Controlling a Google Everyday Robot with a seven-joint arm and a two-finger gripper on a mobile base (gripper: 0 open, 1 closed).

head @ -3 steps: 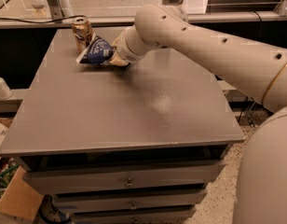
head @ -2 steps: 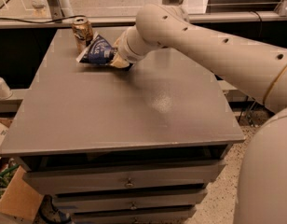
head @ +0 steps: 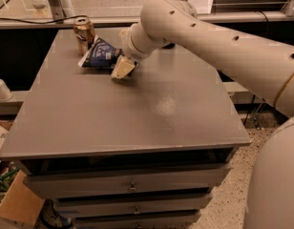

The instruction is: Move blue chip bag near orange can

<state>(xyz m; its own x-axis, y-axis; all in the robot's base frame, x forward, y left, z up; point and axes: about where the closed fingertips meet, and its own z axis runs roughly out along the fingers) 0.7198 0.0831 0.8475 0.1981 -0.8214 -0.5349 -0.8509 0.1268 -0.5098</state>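
Note:
The blue chip bag [head: 100,54] is a crumpled navy foil bag with white lettering. It lies at the far left of the grey table top [head: 137,109], its left end right beside the orange can [head: 84,33]. The can is dented, golden-tan with a silver top, and stands upright. My gripper [head: 121,67] is at the bag's right end, low over the table and touching or nearly touching the bag. The cream arm reaches in from the right.
The table is a grey cabinet with drawers [head: 132,187] below its front edge. A ledge with metal posts [head: 55,1] and a cable runs behind it. A cardboard box [head: 15,204] sits on the floor at lower left.
The gripper has opened wide and risen slightly. The bag and the can stay where they were.

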